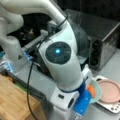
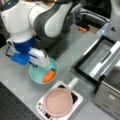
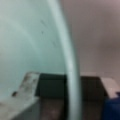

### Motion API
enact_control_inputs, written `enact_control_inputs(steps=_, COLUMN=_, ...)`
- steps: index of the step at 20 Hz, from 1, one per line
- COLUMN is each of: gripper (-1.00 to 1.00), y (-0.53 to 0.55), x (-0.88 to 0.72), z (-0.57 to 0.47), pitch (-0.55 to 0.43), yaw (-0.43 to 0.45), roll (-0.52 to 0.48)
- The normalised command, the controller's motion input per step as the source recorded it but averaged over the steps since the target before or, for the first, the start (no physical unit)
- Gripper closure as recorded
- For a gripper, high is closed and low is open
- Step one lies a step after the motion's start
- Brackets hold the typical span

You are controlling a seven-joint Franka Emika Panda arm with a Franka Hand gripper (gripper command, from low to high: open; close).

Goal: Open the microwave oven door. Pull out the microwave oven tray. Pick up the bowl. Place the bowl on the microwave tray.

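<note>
The pale teal bowl with an orange lump is held up above the grey table, in a front view's lower left. My gripper holds its near-left rim. In the wrist view the bowl's rim runs upright between my fingers, one finger inside the bowl; my gripper is closed on the rim. The microwave oven stands at the back right. Its door lies folded down flat, and a pale grey slab lies over it by the oven mouth; whether that is the tray I cannot tell.
A flat pink plate rests on a white scale-like slab just right of the bowl, also seen as the plate. A wooden board lies at a front view's lower left. My arm's bulk hides most of the door there.
</note>
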Motion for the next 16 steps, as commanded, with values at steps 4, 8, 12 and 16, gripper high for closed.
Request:
enact_control_inputs(steps=4, gripper=1.0, y=0.38, x=-0.81, z=0.11, pitch=-0.117, yaw=-0.098, roll=0.151)
enact_control_inputs(steps=8, gripper=1.0, y=0.39, x=-0.68, z=-0.02, pitch=-0.161, yaw=-0.102, roll=0.088)
enact_control_inputs(steps=12, gripper=1.0, y=0.38, x=-0.61, z=-0.07, pitch=-0.183, yaw=-0.136, roll=0.089)
enact_control_inputs(steps=16, gripper=1.0, y=0.31, x=-0.49, z=-0.13, pitch=-0.206, yaw=-0.183, roll=0.076)
